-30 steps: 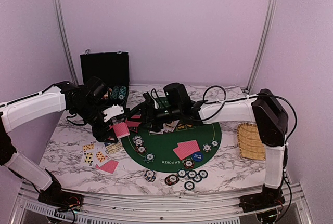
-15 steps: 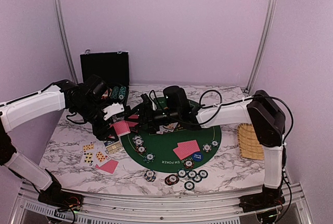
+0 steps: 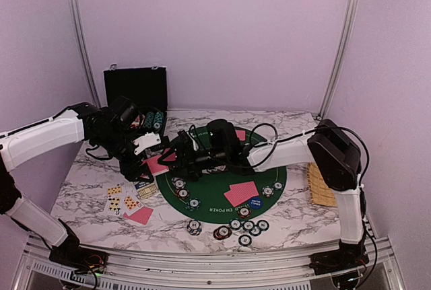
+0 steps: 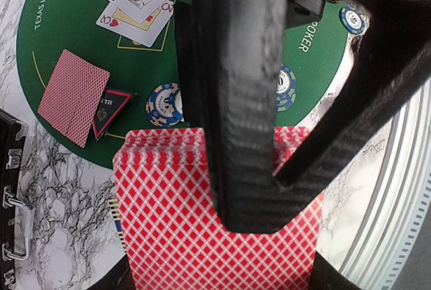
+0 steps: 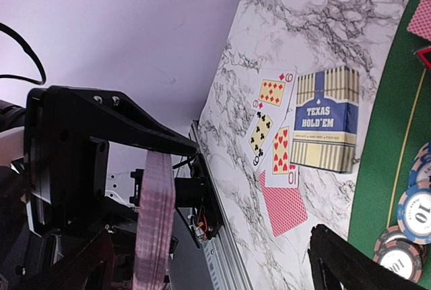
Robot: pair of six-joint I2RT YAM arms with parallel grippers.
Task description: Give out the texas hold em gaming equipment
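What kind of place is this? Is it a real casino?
Probably not: it looks like a robot test booth. Plain walls, two robot arms, and a green poker mat on a marble-look table.

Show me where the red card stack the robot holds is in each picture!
Top external: the red card stack is left of centre, held up.
Left wrist: bottom middle, partly behind a black finger.
Right wrist: lower left, seen edge-on.
Shared landmark: the green poker mat.
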